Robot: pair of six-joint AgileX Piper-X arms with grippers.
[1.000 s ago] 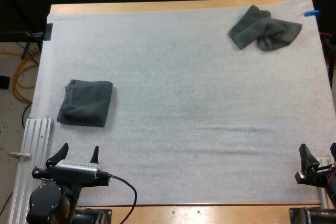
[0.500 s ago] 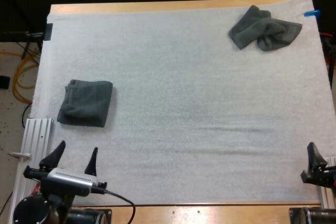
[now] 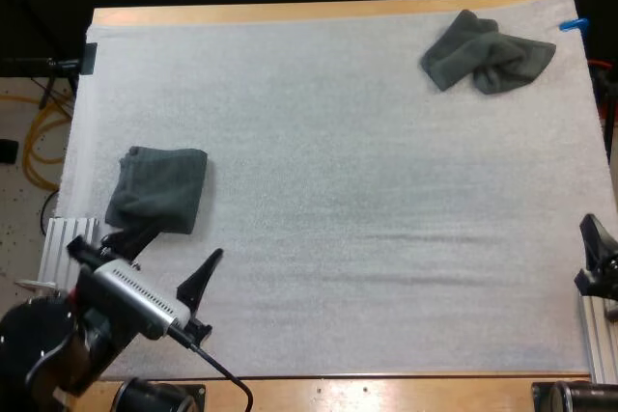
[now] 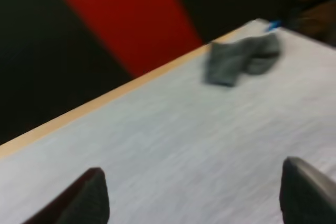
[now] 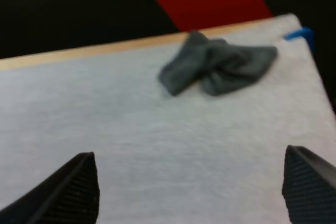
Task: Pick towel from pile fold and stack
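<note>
The crumpled towel (image 3: 486, 63) lies at the mat's (image 3: 338, 190) far right corner, close to the table's (image 3: 290, 13) far edge. The folded towel (image 3: 157, 190) sits flat at the left side of the mat, well apart from it. The left gripper (image 3: 172, 246) is at the near left, released, its fingers (image 4: 89, 198) spread wide with nothing between them. One fingertip looks to be at the folded towel's near edge, but it is well above the towel, not touching it. The right gripper (image 5: 189, 156) is at the near right edge, also released and empty.
</note>
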